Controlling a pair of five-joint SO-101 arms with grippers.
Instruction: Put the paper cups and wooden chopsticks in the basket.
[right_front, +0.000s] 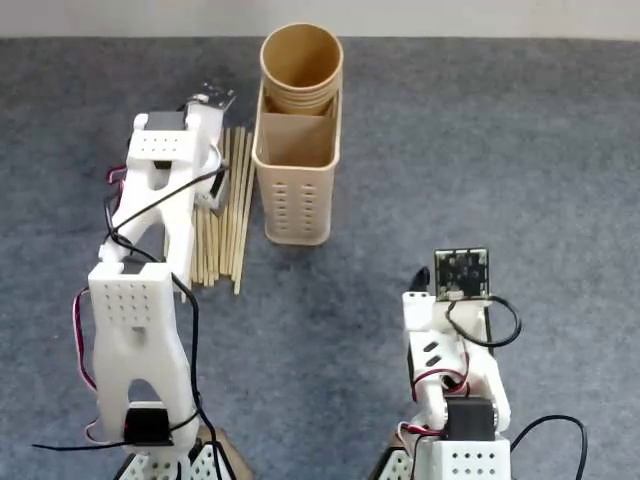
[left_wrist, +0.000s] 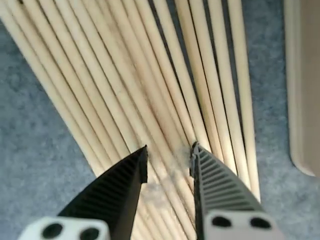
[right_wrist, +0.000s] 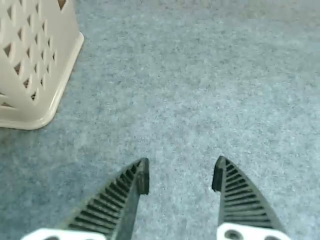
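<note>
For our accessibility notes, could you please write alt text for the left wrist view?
The left gripper hangs open close over a bundle of wooden chopsticks, which lie side by side on a grey mat. The beige wall of the basket stands just beyond the outermost stick.

1. The basket (right_front: 295, 215) is walling the chopsticks' (right_front: 237, 220) right side, just beside them.
2. Paper cups (right_front: 301, 62) are filling its far compartment.
3. Open carpet (right_front: 385, 235) is spreading between basket and right gripper (right_wrist: 180, 175).
</note>
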